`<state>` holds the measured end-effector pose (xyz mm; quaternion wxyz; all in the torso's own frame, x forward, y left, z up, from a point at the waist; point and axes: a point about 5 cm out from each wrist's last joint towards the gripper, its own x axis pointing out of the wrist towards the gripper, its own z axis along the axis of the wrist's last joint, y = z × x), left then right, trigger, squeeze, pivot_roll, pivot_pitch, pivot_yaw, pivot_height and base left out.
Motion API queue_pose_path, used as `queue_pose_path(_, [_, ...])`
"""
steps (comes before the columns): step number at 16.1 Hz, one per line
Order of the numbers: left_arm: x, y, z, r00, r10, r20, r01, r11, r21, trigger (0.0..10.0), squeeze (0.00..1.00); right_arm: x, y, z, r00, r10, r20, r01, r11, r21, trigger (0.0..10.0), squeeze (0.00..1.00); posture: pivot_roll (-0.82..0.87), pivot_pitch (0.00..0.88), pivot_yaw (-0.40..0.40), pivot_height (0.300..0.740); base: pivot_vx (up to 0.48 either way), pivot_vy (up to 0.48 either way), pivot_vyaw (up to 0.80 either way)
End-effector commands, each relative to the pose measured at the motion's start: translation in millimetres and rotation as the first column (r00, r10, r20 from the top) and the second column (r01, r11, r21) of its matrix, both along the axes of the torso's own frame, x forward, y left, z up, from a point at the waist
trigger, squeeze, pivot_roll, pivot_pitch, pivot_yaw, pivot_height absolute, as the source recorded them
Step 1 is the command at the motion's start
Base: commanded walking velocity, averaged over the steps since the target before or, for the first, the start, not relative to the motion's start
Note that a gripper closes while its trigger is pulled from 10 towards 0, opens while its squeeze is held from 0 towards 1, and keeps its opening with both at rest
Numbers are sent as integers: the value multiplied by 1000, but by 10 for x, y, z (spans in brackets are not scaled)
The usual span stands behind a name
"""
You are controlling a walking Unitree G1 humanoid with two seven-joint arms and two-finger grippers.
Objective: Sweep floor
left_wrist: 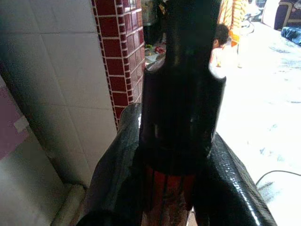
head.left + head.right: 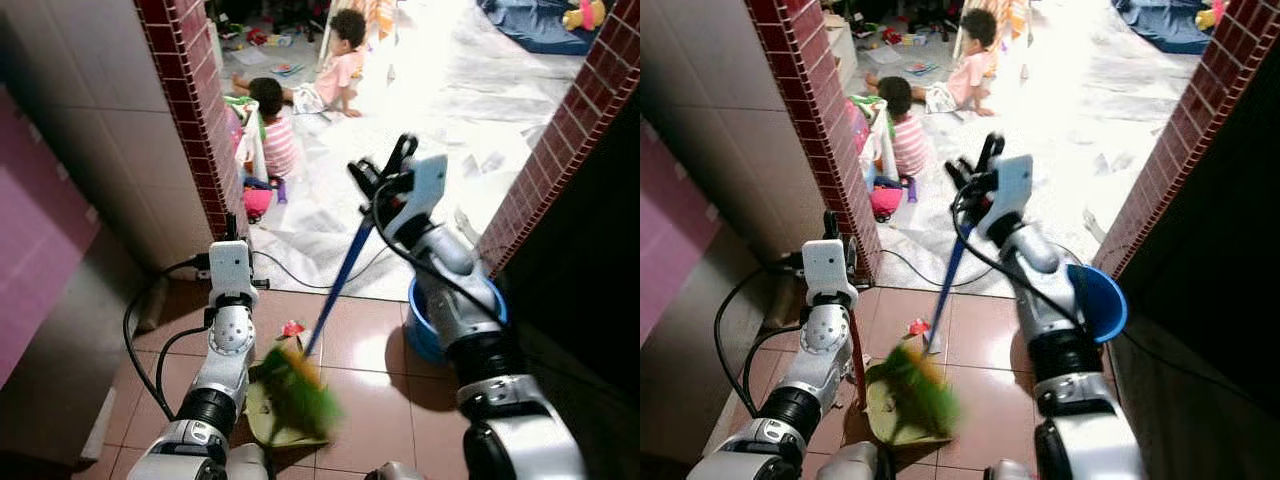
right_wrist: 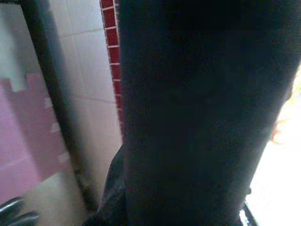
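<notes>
My right gripper (image 2: 383,168) is shut on the blue handle (image 2: 340,278) of a broom, raised in front of the doorway. The handle slants down to the green bristles (image 2: 300,392), which are blurred over an olive dustpan (image 2: 268,425) on the brown floor tiles. At the left door jamb, my left gripper (image 2: 830,226) is shut on the dustpan's upright handle (image 2: 856,352), dark at the top and red lower down, which stands between the fingers (image 1: 113,174) in the left wrist view. A small pink scrap (image 2: 292,328) lies on the tile just beyond the bristles.
A blue basin (image 2: 1102,300) stands on the floor under my right arm. Red-tiled door jambs (image 2: 195,110) frame the opening. Two children (image 2: 272,128) sit on the bright floor beyond it among toys. A black cable (image 2: 300,278) runs across the threshold. A pink panel (image 2: 40,230) stands at left.
</notes>
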<state>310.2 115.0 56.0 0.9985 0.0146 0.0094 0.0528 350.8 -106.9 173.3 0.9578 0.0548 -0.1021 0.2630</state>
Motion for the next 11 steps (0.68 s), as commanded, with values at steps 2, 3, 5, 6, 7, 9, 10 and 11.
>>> queue_pose_path(2, [-22,-89,-110,996,-49,-80,41,994,-102,10000,0,47,-49,359,983,-44,176,49,999,-23,10000,0,-45,0,16,740,0,0,0])
queue_pose_path(3, [-30,-104,-132,994,-64,-92,53,991,-124,10000,0,54,-74,358,981,-59,183,66,997,-30,10000,0,-43,0,17,740,0,0,0])
queue_pose_path(5, [-62,-183,-189,984,-124,-125,105,983,-153,10000,0,69,-110,299,976,-90,196,105,992,-69,10000,0,-41,0,17,740,0,0,0])
queue_pose_path(6, [-71,-195,-206,982,-133,-135,111,981,-156,10000,0,68,-111,258,976,-97,194,115,990,-82,10000,0,-44,0,20,740,0,0,0])
queue_pose_path(7, [-77,-200,-218,980,-138,-144,115,981,-156,10000,0,62,-108,201,978,-104,184,122,988,-93,10000,0,-43,0,21,740,0,0,0])
queue_pose_path(9, [-79,-234,-234,969,-195,-154,163,967,-197,10000,0,22,-123,-24,982,-137,126,153,980,-128,10000,0,-40,0,24,740,0,0,0])
queue_pose_path(10, [-80,-246,-231,966,-212,-149,178,961,-210,10000,0,11,-131,-54,982,-143,122,159,978,-132,10000,0,-40,0,24,740,0,0,0])
queue_pose_path(11, [-89,-262,-221,963,-235,-132,200,952,-229,10000,0,-17,-161,-106,978,-158,137,180,968,-173,10000,0,-42,0,28,740,0,0,0])
